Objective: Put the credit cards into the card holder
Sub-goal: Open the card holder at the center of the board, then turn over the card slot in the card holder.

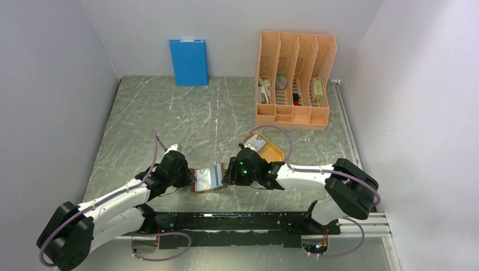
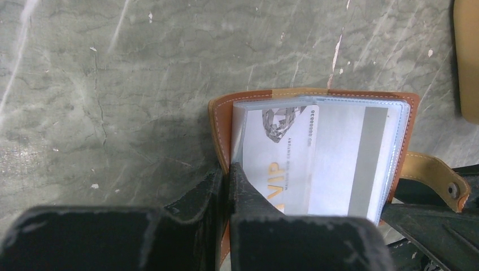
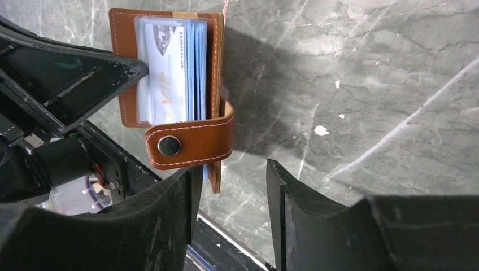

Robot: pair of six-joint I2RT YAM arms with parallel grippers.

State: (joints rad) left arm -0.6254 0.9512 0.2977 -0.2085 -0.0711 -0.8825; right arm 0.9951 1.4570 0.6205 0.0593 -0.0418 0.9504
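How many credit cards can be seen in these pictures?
2. A VIP card sits in the front sleeve of the card holder; a pale card lies in the orange tray. More may be hidden in the holder's back sleeves.

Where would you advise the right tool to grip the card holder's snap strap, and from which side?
Pinch the snap strap across its thin leather, coming from the right arm's side: it loops out past the free edge of the card holder, while the left tool clamps the opposite cover. The open right tool hangs beside it.
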